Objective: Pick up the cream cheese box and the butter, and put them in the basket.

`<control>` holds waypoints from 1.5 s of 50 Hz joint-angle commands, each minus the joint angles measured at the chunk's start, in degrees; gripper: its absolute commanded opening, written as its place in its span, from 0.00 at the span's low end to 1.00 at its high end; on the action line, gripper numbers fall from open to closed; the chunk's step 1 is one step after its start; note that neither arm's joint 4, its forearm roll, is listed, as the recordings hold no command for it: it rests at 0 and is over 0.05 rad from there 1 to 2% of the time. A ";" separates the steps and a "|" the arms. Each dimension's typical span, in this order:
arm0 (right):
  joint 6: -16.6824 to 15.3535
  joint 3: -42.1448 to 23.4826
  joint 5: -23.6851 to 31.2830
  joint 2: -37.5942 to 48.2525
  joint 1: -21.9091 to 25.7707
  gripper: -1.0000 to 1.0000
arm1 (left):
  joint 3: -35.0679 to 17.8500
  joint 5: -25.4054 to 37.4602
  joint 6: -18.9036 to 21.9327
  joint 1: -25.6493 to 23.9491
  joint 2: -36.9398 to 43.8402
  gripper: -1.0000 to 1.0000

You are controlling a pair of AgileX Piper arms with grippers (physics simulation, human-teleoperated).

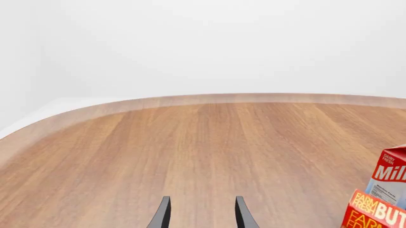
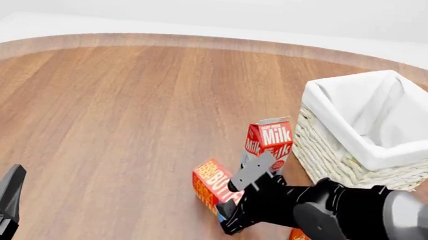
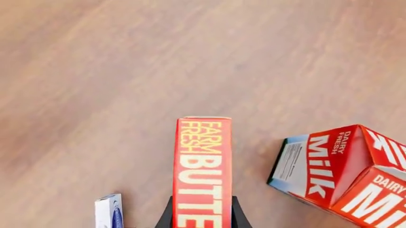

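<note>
With our right gripper [image 3: 201, 216] narrow around the butter [image 3: 203, 166], close beside the milk carton [image 2: 268, 140], lifting carelessly could topple that carton.

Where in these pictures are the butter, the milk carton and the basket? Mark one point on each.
butter [image 3: 201, 161]: right wrist view, on its lettered red face.
milk carton [image 2: 278, 139]: front view, on its red front panel.
basket [image 2: 334, 155]: front view, on its woven side wall.

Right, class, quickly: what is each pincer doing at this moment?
Left pincer: open, holding nothing, over bare table.
Right pincer: closed on the butter, one finger on each side of the box.
</note>
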 commanded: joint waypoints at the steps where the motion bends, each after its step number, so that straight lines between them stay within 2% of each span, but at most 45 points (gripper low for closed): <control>1: -1.18 -3.34 4.41 -3.52 0.93 0.00 | 0.00 0.00 0.00 0.00 0.00 1.00; 15: -3.44 -5.43 9.51 -9.17 0.99 0.00 | 0.00 0.00 0.00 0.00 0.00 1.00; 29: -3.00 -6.94 13.46 -16.30 3.66 0.00 | 0.00 0.00 0.00 0.00 0.00 1.00; 37: -4.31 -11.30 18.36 -22.64 4.68 0.00 | 0.00 0.00 0.00 0.00 0.00 1.00; 50: -6.92 -18.03 22.34 -26.91 4.64 0.00 | 0.00 0.00 0.00 0.00 0.00 1.00; 54: -7.10 -19.51 23.05 -27.92 4.30 0.00 | 0.00 0.00 0.00 0.00 0.00 1.00; 55: -8.10 -19.48 22.94 -28.44 4.16 0.00 | 0.00 0.00 0.00 0.00 0.00 1.00; 60: -7.83 -21.15 23.98 -29.83 3.16 0.00 | 0.00 0.00 0.00 0.00 0.00 1.00; 68: -8.14 -24.16 25.66 -33.13 -0.41 0.00 | 0.00 0.00 0.00 0.00 0.00 1.00; 75: -7.16 -25.77 26.60 -35.60 -3.40 0.00 | 0.00 0.00 0.00 0.00 0.00 1.00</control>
